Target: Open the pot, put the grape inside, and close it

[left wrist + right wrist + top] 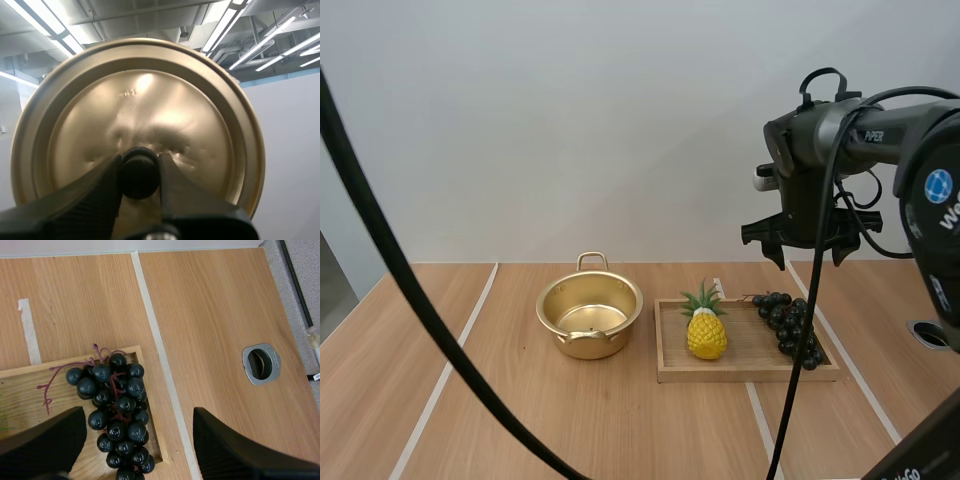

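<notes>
**Lid off, grapes on tray**

Left gripper (140,172) pinches the lid (150,100) by its black knob (139,181). Pot (590,318) stands open, left of the wooden tray (745,374). Grapes (792,325) lie at the tray's right end, with a pineapple (706,332) to their left. Right gripper (812,242) hangs above the grapes, fingers spread wide.
</notes>
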Controlling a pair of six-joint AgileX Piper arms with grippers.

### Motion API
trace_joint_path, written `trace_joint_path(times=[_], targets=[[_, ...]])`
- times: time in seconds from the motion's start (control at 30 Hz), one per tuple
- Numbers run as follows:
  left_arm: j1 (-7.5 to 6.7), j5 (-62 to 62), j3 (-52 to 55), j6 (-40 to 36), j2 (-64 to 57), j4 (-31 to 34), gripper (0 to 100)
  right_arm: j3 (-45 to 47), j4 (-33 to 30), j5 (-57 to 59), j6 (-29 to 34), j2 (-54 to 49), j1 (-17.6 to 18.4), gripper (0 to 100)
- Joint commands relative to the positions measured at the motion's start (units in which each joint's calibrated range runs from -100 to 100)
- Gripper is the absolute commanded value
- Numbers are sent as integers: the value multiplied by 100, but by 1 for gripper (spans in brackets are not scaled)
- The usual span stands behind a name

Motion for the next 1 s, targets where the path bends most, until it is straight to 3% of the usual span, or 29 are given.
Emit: trace_joint_path(times=[0.0, 0.27, 0.53, 0.97], targets=[[-15, -46, -28, 18, 30, 65, 0, 11, 22, 89, -22, 146, -78, 100], [-15, -46, -28, 18, 30, 65, 0, 11, 200, 72, -63, 628, -303, 100], [-15, -46, -28, 15, 41, 65, 0, 11, 1505, 119, -849, 765, -303, 100], [-15, 32, -28, 15, 40, 65, 0, 13, 1312, 41, -890, 1126, -303, 100]])
